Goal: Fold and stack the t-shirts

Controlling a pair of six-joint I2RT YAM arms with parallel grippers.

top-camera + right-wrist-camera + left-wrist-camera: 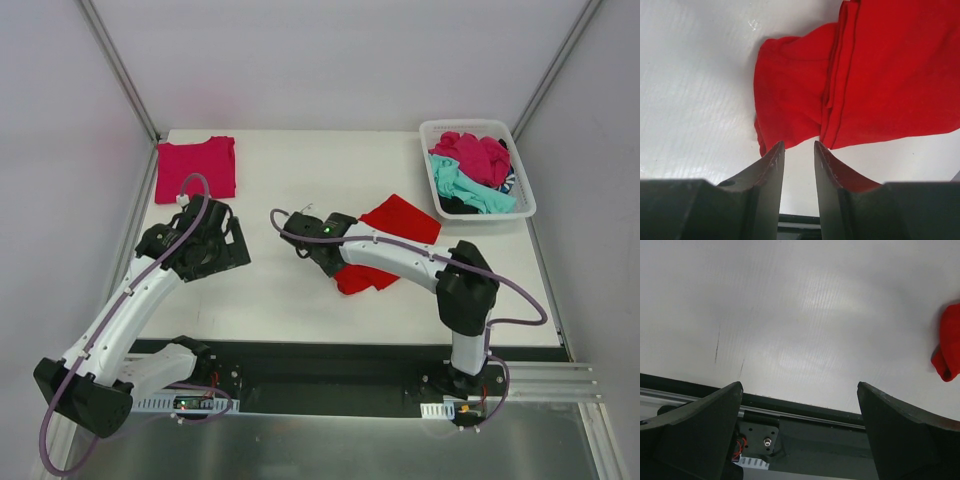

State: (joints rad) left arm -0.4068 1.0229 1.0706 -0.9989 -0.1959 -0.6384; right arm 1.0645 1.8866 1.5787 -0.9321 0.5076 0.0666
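A bright red t-shirt (400,222) lies crumpled and partly folded at the table's middle right, partly under my right arm. In the right wrist view, the red shirt (880,75) lies just beyond the fingertips. My right gripper (798,145) is only narrowly open and holds nothing; in the top view the right gripper (305,245) hovers at the shirt's left edge. My left gripper (215,245) is wide open and empty above bare table (799,387); the red shirt's edge (947,347) shows far right. A folded magenta-pink t-shirt (195,168) lies at the back left.
A white lattice basket (522,170) at the back right holds magenta (475,153), teal (480,192) and dark shirts. The table's near edge and a black rail (805,412) lie below my left gripper. Frame posts stand at the back corners.
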